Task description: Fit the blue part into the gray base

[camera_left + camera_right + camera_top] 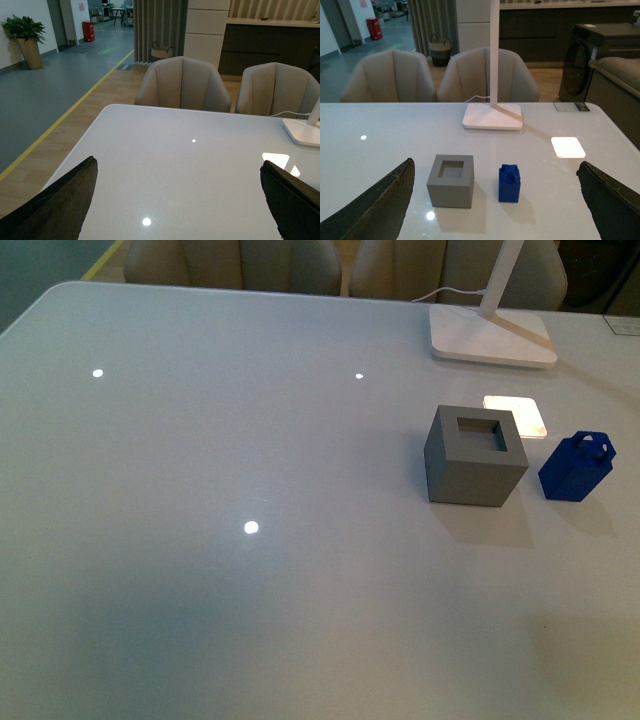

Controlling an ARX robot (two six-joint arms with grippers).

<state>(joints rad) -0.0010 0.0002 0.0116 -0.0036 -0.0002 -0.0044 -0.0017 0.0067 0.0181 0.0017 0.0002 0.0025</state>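
The gray base (477, 456), a matte cube with a square hole in its top, stands on the white table at the right. The blue part (577, 467) stands upright just right of it, a small gap apart, its looped handle on top. Both also show in the right wrist view, the gray base (451, 181) beside the blue part (509, 183). My right gripper (495, 200) is open and empty, its fingers (375, 207) wide apart, back from both blocks. My left gripper (177, 200) is open and empty over bare table. Neither arm shows in the front view.
A white lamp foot (492, 338) with its stem and cable stands behind the blocks. A bright light patch (516, 415) lies on the table (250, 620) by the base. Beige chairs (182, 82) line the far edge.
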